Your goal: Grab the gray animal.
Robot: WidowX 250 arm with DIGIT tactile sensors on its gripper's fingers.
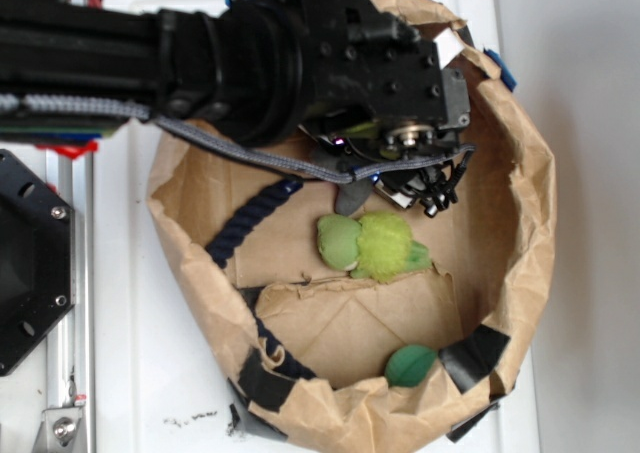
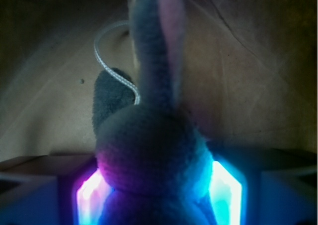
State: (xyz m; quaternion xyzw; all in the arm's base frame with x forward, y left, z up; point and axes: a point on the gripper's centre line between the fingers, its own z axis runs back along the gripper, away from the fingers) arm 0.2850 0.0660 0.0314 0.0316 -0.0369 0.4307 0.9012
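my gripper (image 2: 159,195) is closing around the gray animal (image 2: 151,150), which sits between my glowing fingers (image 2: 226,190), its long ear pointing straight away from me. my arm reaches across into the paper bag (image 1: 520,203), above the green turtle toy (image 1: 372,245).

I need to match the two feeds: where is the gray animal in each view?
Exterior: only a gray scrap shows, under the arm's wrist, above the green plush turtle.
Wrist: the gray animal fills the centre, between the lit fingers.
Shared landmark: the brown paper bag.
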